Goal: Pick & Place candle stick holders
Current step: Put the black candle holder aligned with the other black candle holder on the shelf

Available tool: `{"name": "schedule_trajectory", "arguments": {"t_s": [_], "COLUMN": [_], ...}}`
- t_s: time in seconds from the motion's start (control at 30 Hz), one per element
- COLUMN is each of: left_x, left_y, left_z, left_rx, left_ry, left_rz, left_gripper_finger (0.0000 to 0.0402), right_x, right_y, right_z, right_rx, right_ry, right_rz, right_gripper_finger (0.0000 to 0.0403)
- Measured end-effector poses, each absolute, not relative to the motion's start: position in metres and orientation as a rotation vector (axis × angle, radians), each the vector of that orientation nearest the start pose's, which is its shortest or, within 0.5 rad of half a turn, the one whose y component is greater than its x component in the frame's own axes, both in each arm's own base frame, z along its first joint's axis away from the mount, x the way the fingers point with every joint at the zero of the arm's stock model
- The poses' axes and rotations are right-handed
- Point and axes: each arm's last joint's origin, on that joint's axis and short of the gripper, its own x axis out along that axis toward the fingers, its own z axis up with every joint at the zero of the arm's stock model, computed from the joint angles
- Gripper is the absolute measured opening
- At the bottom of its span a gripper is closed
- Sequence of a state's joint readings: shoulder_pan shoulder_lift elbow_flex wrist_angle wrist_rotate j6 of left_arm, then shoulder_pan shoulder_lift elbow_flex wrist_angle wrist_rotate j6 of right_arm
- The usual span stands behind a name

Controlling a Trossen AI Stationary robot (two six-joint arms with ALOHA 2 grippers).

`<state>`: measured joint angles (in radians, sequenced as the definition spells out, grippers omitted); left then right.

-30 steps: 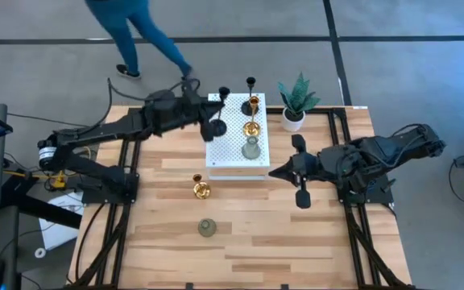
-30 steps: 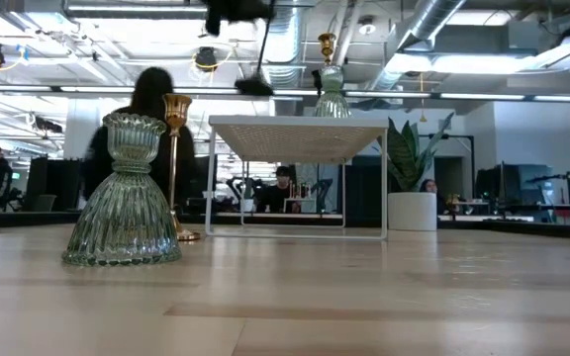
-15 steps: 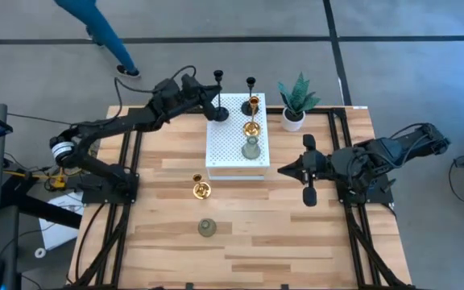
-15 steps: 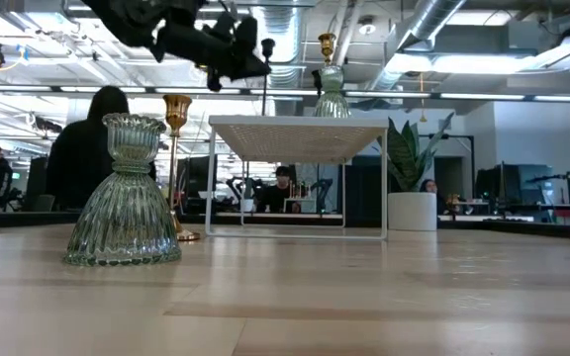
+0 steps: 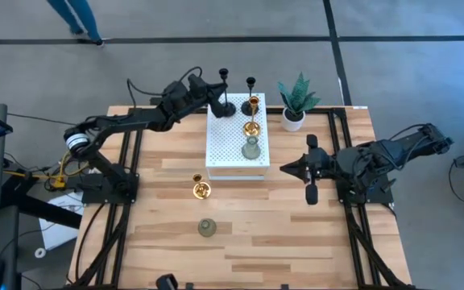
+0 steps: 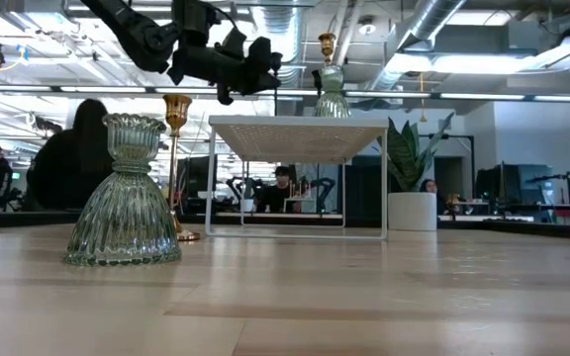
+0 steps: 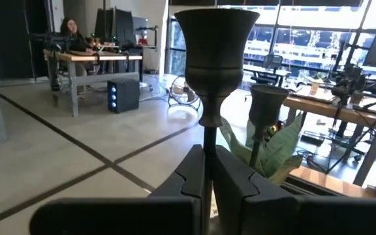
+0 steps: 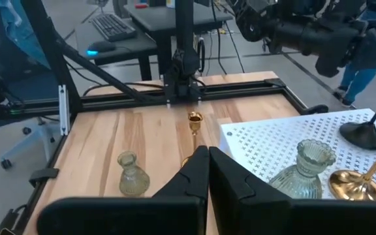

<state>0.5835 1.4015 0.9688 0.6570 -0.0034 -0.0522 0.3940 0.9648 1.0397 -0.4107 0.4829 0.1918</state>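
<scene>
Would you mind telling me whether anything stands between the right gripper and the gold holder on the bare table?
Nothing visible does. The right gripper hangs right of the white stand, and the gold holder stands on open wood in front of the stand; the stretch between them is bare.

Your four camera views
Overhead looks straight down; the low one sits at tabletop level; both share the white perforated stand (image 5: 238, 138) (image 6: 298, 129).

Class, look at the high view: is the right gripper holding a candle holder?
No. The right gripper sits over bare table beside the white rack, with no holder between its fingers.
</scene>
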Motion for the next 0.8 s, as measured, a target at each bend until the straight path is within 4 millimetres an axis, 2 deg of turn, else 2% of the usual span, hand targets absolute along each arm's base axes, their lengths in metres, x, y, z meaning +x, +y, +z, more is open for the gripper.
{"name": "schedule_trajectory", "arguments": {"t_s": [0.8], "left_x": [0.2685], "left_y": [0.1815], "left_z": [0.3318], "left_rx": [0.040], "left_ry": [-0.242], "left_rz": [0.621], "left_gripper_finger": [0.0016], "right_x": [0.1889], "right_y": [0.0596], "right_z": [0.3669], "right_rx": [0.036], "right_ry": [0.300], "right_rz": [-0.150], "right_gripper_finger": [0.0000]}}
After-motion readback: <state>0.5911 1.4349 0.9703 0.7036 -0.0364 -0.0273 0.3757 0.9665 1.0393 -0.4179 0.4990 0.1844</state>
